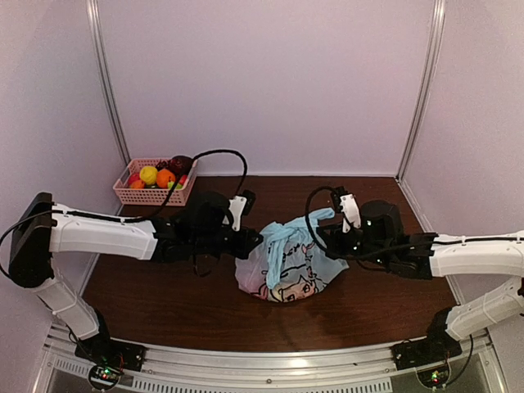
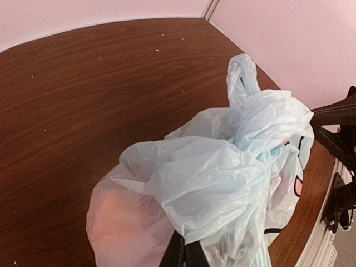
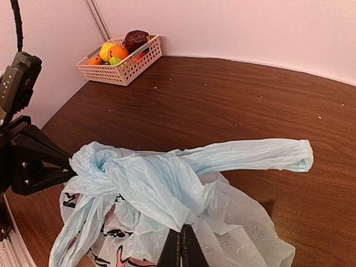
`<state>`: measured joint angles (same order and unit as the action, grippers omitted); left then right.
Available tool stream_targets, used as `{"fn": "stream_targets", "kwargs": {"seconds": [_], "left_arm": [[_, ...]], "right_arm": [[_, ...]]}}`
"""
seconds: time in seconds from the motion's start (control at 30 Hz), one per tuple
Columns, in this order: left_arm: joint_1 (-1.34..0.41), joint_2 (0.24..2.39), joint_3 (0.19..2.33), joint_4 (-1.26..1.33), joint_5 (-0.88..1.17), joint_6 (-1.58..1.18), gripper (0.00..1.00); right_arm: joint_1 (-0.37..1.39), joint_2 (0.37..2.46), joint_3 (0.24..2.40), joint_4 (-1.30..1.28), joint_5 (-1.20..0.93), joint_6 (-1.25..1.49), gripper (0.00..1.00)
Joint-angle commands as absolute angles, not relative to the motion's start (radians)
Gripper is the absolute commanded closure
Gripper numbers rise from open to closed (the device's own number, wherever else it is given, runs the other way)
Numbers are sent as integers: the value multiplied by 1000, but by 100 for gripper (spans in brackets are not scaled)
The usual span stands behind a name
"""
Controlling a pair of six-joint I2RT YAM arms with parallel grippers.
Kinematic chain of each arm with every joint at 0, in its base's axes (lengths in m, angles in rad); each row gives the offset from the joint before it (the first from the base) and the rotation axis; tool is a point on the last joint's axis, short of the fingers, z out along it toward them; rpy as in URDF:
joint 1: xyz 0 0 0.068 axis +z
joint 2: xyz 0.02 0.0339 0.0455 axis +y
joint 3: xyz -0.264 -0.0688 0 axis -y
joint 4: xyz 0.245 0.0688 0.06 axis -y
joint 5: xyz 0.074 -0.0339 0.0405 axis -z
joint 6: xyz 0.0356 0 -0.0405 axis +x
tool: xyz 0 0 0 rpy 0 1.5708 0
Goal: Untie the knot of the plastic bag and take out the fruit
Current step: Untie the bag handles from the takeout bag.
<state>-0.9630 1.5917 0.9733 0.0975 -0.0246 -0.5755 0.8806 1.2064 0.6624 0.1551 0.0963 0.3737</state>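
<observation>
Left gripper [image 2: 184, 253] clamped on plastic bag [image 1: 291, 266] beside knot [image 3: 100, 168]; right gripper [image 3: 181, 248] pinches bag film opposite. Knot tied, bag sits on table [image 1: 164, 286].

Soft, even indoor light with a pinkish cast; no hard shadows.
From above, the pale walls [image 1: 270, 82] are bright and flat, the dark table [image 1: 368, 286] has a dull sheen, and glare streaks the metal rail [image 1: 286, 363] at the near edge. The bag [image 1: 291, 266] throws only a faint shadow beneath itself. Both wrist views bow the table's far edge into a curve. In the left one the bag's close folds look soft and nearly washed out.
</observation>
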Motion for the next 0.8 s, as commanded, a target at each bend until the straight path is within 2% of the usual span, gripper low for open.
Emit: {"fn": "stream_targets", "kwargs": {"seconds": [0.0,0.77], "left_arm": [[-954,1574,930,146,-33,-598,100],[-943,1526,878,140,-74,-623,100]], "right_arm": [[887,1227,639,180,160,405,100],[883,1172,620,150,250,428,100]]}}
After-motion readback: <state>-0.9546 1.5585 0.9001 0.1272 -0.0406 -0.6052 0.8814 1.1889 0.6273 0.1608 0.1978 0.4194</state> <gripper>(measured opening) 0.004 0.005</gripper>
